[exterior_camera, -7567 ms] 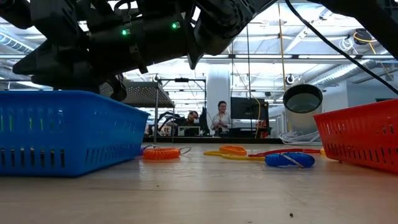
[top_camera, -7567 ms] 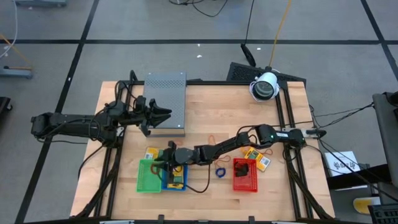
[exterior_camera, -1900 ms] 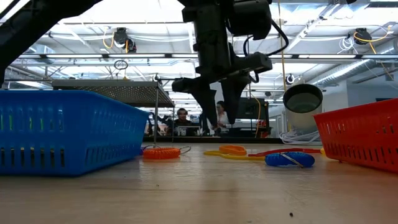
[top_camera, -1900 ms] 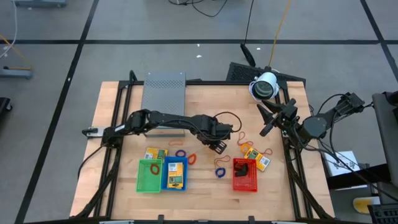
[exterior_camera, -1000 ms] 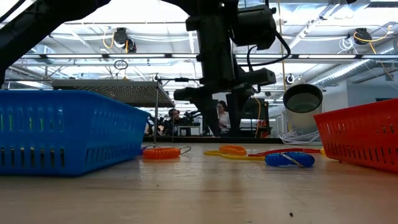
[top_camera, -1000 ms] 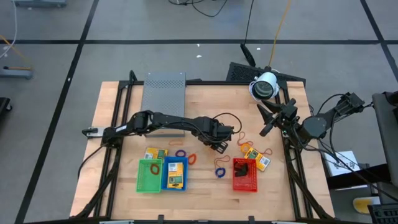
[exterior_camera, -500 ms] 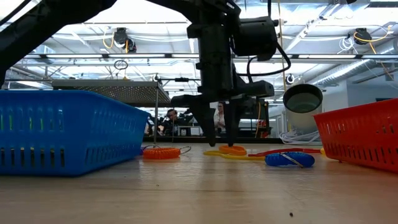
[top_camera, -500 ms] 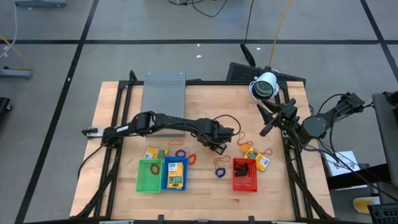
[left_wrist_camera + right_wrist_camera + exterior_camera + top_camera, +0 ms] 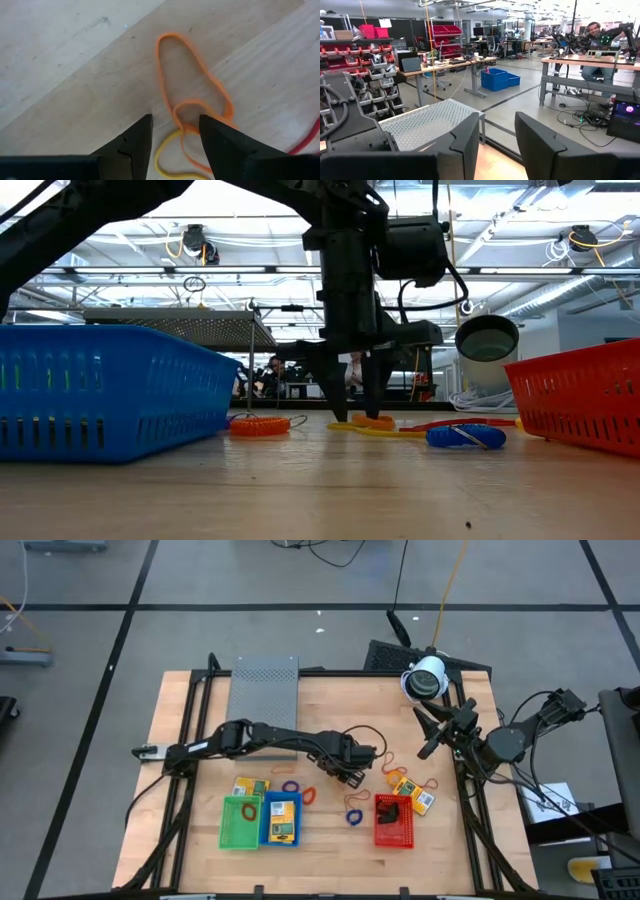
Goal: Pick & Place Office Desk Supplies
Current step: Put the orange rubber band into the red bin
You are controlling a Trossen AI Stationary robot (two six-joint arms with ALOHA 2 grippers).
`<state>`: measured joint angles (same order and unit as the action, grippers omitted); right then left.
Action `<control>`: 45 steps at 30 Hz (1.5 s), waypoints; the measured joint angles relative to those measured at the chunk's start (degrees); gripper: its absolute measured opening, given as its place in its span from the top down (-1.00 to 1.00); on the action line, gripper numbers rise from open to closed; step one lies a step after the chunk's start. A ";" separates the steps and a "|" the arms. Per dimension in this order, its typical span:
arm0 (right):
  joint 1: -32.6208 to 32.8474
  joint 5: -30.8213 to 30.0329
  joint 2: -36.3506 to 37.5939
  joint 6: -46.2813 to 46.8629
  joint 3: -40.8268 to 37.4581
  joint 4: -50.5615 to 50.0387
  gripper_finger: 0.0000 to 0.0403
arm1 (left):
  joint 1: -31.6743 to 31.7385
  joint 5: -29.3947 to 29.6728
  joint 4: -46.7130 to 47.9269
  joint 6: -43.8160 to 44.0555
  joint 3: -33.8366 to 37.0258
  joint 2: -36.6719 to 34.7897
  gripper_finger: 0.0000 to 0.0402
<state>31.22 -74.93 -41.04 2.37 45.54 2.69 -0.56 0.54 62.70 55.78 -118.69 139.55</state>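
Nearest you in the low view stand the blue basket (image 9: 105, 392) and the red basket (image 9: 585, 402), with a blue band (image 9: 465, 436) and a coiled orange band (image 9: 259, 425) lying on the table (image 9: 320, 490) between them.

Past those, your left gripper (image 9: 351, 417) is the item that has just changed. Two seconds back its fingertips hung clear above the boards; they have come straight down since and now stand at table level, one on each side of the orange rubber band (image 9: 192, 95). The left wrist view confirms it: both fingers (image 9: 137, 137) are parted, the narrow end of the orange loop lies in the gap between them, and a yellow band (image 9: 167, 160) lies just beside it, overlapping near the tips. Nothing is gripped yet. In my judgement the descent is complete and only the close remains; watch that the yellow band is not taken up with the orange one.

From above, that gripper (image 9: 352, 772) sits mid-table, with the green basket (image 9: 238, 822) and the yellow packets (image 9: 412, 791) apart from it. More bands lie loose, so sorting is well short of done.

Farthest off, your right gripper (image 9: 432, 730) waits by the table's right edge, back from over the baskets, fingers parted and empty. The grey perforated box (image 9: 265, 690) stands at the far side.
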 joint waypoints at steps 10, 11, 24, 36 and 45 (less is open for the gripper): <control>0.01 0.01 0.00 -0.53 0.00 0.04 0.42 | 0.50 0.21 -0.05 -1.84 0.12 0.00 0.56; 0.00 0.01 0.00 -0.54 0.00 0.04 0.42 | 0.51 0.16 -0.07 -2.12 0.14 0.00 0.67; 0.00 -0.01 0.00 -0.55 0.00 -1.05 0.42 | 1.95 -8.71 -4.00 -4.93 0.22 -0.17 0.98; 0.02 -0.01 0.00 -0.53 0.00 -1.30 0.42 | 2.04 -11.48 -9.03 -6.48 0.24 -2.55 0.99; 0.00 -0.01 0.00 -0.53 0.00 -1.26 0.42 | 2.58 -12.70 -8.90 -9.15 -0.04 -4.66 0.99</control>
<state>31.22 -74.94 -41.04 1.85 45.54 1.43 2.02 -12.16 53.80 46.63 -118.74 134.88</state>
